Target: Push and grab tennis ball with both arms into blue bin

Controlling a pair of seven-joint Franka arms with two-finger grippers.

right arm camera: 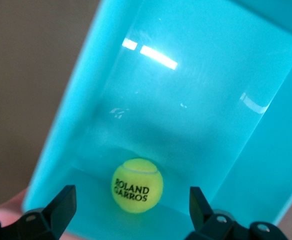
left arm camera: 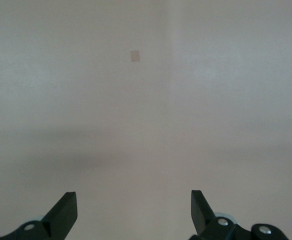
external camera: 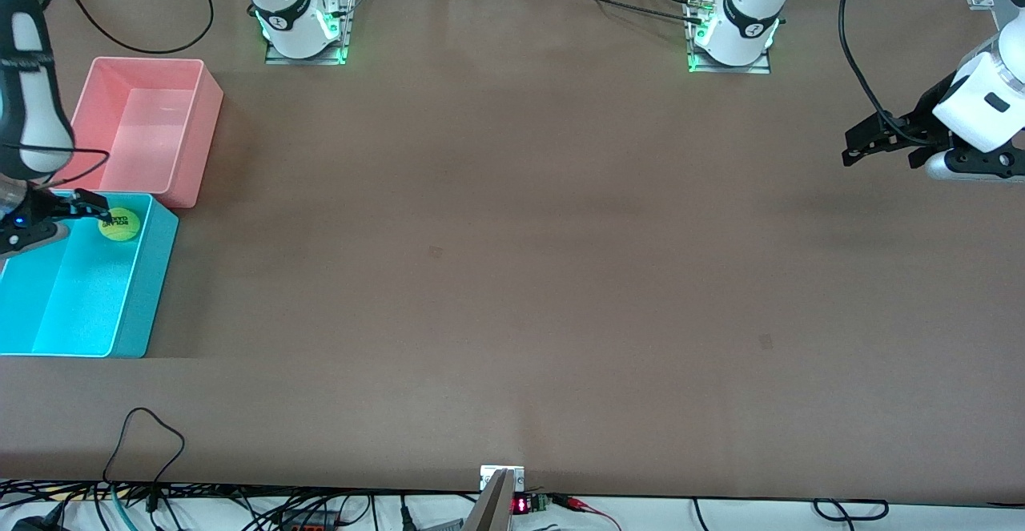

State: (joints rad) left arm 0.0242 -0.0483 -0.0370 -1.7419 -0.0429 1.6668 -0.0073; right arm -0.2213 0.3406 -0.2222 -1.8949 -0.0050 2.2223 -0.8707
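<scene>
With the tennis ball (right arm camera: 137,185) loose in the blue bin (external camera: 144,291), the spread, empty right claw (right arm camera: 131,210) over it risked clipping the rim, while the left claw (left arm camera: 134,212) waited agape over bare surface (external camera: 512,275).

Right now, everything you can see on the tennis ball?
The tennis ball is small, fuzzy and yellow-green, with a pale curved seam and black "ROLAND GARROS" lettering facing up. It lies on the floor of the blue bin, in the corner nearest the pink bin, at the right arm's end of the table. Nothing grips it: the right gripper is over that end of the bin, jaws open and apart from the ball. It looks intact and at rest.
</scene>
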